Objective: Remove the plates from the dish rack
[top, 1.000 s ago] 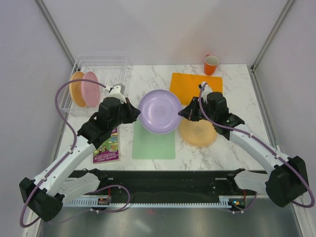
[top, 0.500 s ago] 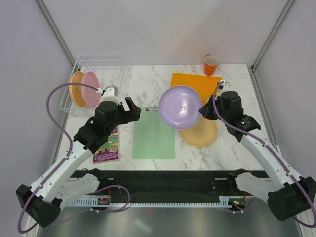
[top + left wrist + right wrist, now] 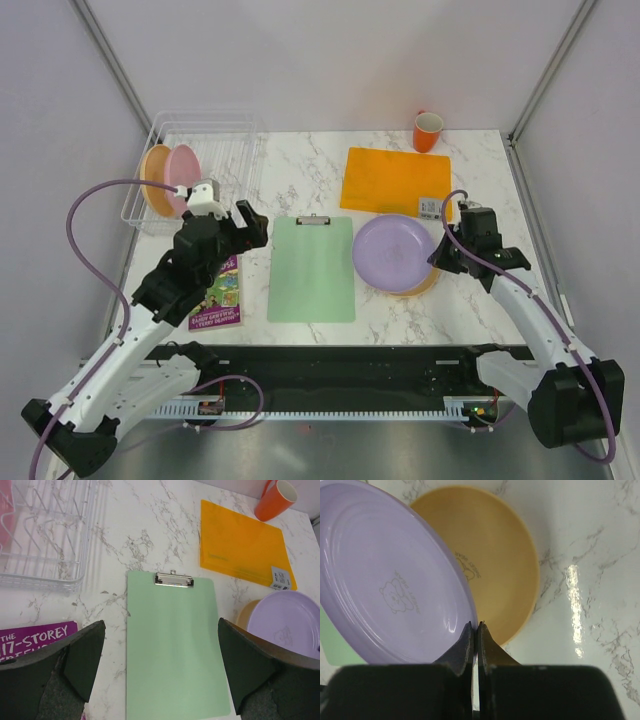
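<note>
My right gripper [image 3: 437, 262] [image 3: 474, 625] is shut on the right rim of the lilac-purple plate [image 3: 393, 252] [image 3: 390, 580]. It holds that plate tilted just above a yellow-orange plate [image 3: 431, 283] [image 3: 495, 560] that lies flat on the marble. The white wire dish rack [image 3: 222, 138] [image 3: 50, 577] stands at the back left, with a second yellow-orange plate [image 3: 152, 180] and a pink plate [image 3: 181, 172] upright in its left end. My left gripper [image 3: 250, 222] [image 3: 161, 625] hangs open and holds nothing, between the rack and the green clipboard.
A green clipboard [image 3: 312, 268] [image 3: 172, 645] lies at the centre. An orange folder [image 3: 397, 182] [image 3: 240, 542] is behind the plates, and an orange mug [image 3: 428, 130] [image 3: 276, 500] stands at the back right. A purple booklet [image 3: 220, 295] lies under the left arm.
The left gripper opened, let go of the purple plate and drew back to the left. The right arm carried the plate rightwards from the centre to above the yellow-orange plate.
</note>
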### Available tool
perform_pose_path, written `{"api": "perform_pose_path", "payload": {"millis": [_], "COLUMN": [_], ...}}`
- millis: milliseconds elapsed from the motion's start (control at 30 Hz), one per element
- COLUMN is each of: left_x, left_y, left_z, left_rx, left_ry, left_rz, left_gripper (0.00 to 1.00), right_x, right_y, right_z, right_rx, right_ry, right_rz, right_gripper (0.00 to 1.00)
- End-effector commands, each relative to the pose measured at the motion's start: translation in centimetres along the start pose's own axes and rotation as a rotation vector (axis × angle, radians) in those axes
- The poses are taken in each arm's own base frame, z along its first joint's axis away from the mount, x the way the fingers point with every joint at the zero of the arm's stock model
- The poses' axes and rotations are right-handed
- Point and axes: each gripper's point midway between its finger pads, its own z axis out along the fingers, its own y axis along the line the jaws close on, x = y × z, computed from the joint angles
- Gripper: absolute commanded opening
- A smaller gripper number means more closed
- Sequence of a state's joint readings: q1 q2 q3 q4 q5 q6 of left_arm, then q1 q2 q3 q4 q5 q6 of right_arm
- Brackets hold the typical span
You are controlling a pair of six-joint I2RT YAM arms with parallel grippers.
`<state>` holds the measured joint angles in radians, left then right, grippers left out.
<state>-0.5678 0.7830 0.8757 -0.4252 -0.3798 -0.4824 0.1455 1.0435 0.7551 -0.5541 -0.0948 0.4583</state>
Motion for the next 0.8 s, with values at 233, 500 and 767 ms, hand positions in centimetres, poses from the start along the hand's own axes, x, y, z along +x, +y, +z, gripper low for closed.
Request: {"api": "perform_pose_path", "payload": {"millis": [233,500,767], "left_x": [-0.4,-1.1,-1.5], "left_y": [1.9,3.0,3.7], "left_z": [-0.5,-0.9,-1.2], "left_rx": [-0.066,-0.122,-0.155], "left_ry": [-0.039,-0.067,-0.085], "left_rz": [0.067,0.097,0.107], "left_gripper": [1.0,1.0,1.0], "right_x": [0.5,1.1,1.7], "right_y": [-0.8,-2.4,-3.5], "right_z": [0.3,1.0,1.9], "right_rx": [0.019,0.086,0.126], "right_ry": [-0.011,0.001,0.013], "right_rz": [0.048,0.051,0.058], "right_gripper": [0.0,0.0,0.01]}}
